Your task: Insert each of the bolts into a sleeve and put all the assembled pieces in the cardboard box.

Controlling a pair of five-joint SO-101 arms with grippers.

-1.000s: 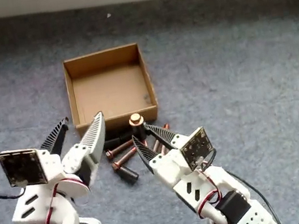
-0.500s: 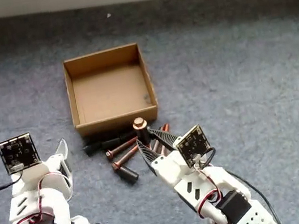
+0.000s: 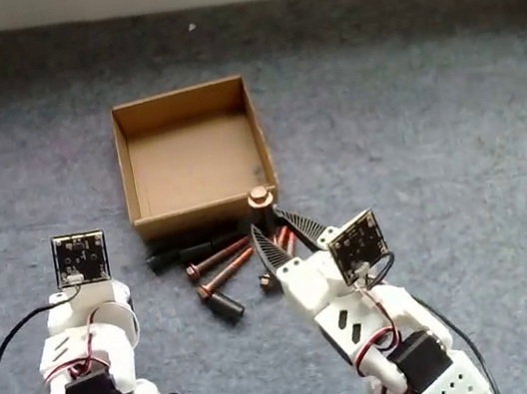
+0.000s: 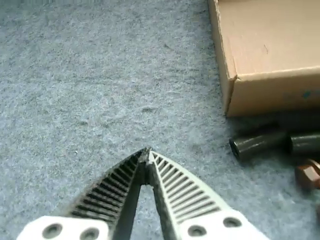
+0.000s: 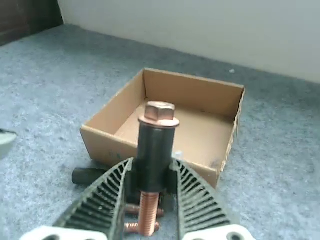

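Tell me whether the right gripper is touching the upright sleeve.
Touching. The right wrist view shows the right gripper clamped against both sides of the sleeve, with the bolt through it.

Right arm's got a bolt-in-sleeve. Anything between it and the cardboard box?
Nothing visible except the box's own near wall. The right gripper holds the assembled piece upright just in front of the cardboard box. The loose bolts and sleeves lie on the carpet beside it, off the path.
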